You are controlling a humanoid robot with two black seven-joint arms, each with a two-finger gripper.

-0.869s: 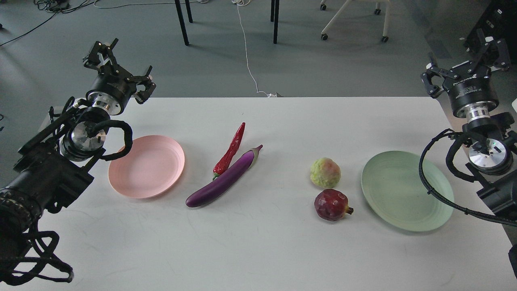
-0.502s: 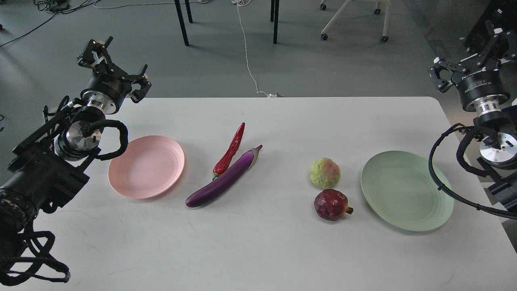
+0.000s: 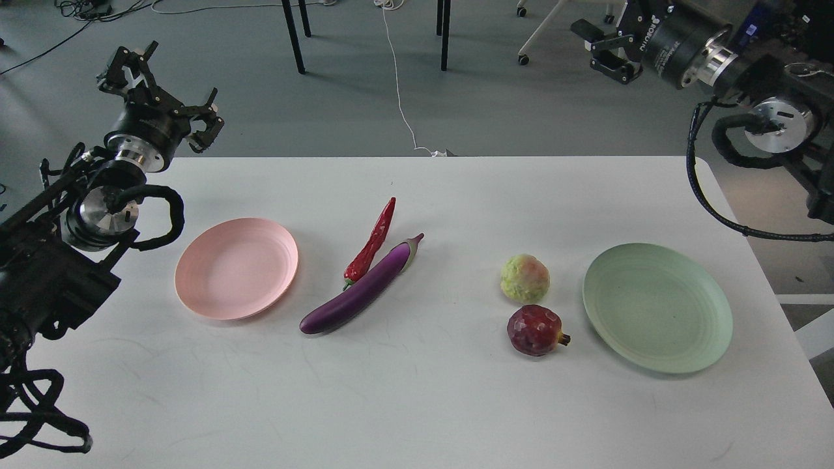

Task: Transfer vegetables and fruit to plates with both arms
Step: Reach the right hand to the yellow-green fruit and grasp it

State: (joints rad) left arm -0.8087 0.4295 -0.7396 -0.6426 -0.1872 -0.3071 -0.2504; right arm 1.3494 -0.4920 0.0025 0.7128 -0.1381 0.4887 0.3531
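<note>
A purple eggplant (image 3: pixel 360 288) lies diagonally at the table's middle, with a red chili pepper (image 3: pixel 373 242) touching its upper left side. A yellow-green fruit (image 3: pixel 525 279) and a dark red fruit (image 3: pixel 536 330) sit close together, just left of the pale green plate (image 3: pixel 657 307). The pale pink plate (image 3: pixel 236 268) is at the left and has nothing on it. My left gripper (image 3: pixel 169 91) is open and empty, raised beyond the table's back left corner. My right gripper (image 3: pixel 594 47) is open and empty, high above the floor behind the table's back right.
The white table (image 3: pixel 430 404) has its back edge just below both grippers. Behind it on the grey floor are black table legs (image 3: pixel 294 36), a white cable (image 3: pixel 399 85) and a wheeled chair base (image 3: pixel 573 32).
</note>
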